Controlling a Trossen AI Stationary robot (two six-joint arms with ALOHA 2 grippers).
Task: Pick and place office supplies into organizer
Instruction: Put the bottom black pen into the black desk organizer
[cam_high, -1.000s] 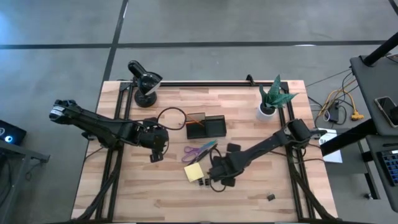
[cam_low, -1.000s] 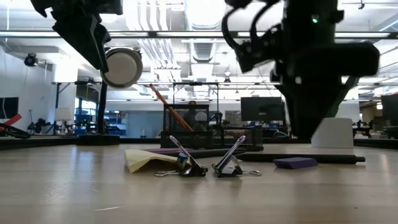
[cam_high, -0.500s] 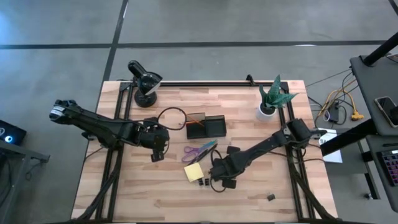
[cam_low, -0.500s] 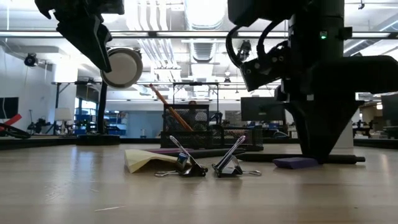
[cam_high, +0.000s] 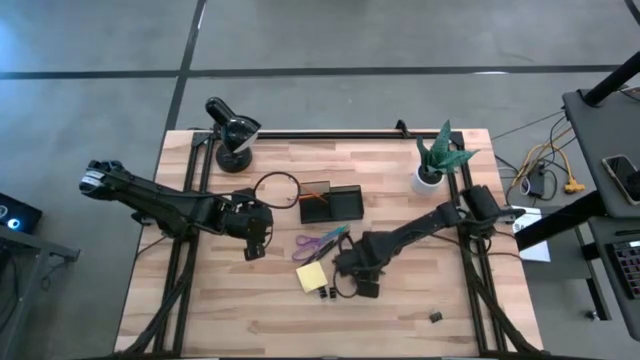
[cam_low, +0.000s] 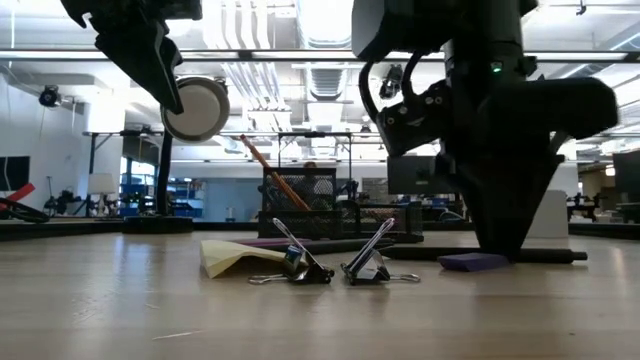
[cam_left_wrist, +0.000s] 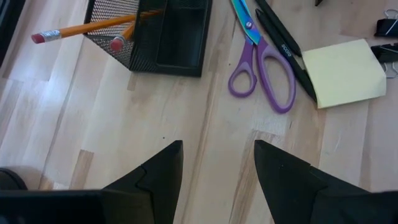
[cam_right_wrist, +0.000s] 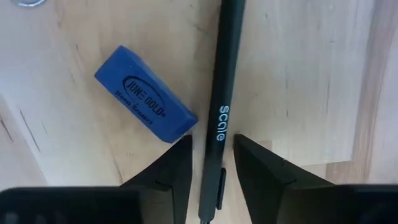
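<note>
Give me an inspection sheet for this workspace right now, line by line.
Surface: wooden table, nothing spilled.
Job's things: mesh organizer holds two pencils; scissors, sticky pad, two binder clips, blue eraser and black pen lie loose on the wood.
Clutter: desk lamp and potted plant at the far edge; a small dark item near the front right.
Grippers: left gripper open, above bare wood; right gripper low, jaws closing around the pen.
Cables: black loop beside the organizer.
Surroundings: grey floor; equipment and wires off the table's right.
</note>
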